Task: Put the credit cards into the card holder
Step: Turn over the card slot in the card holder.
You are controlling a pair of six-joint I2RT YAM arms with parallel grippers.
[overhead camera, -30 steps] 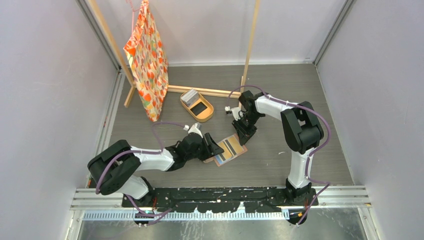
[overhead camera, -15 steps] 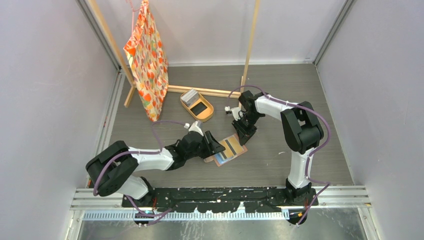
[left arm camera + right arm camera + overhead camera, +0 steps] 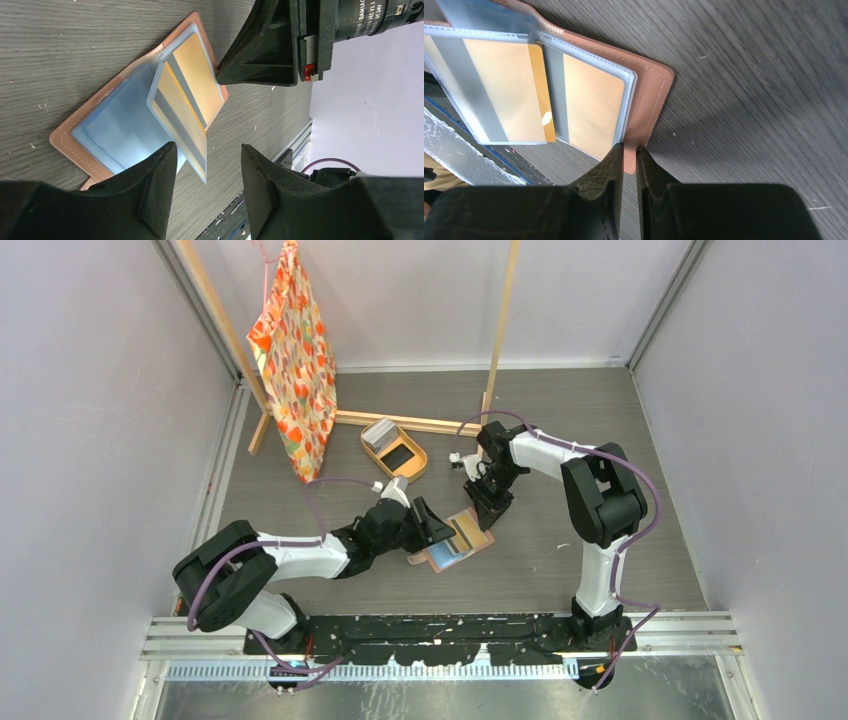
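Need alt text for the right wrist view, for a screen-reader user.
The right gripper, jaws nearly shut, rests on the leather edge of the open salmon-brown card holder, which lies on a dark wood-grain table. Tan credit cards with grey stripes show through its clear pockets.

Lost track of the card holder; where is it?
Top view: the card holder lies open at centre, between the left gripper and the right gripper resting on its corner.
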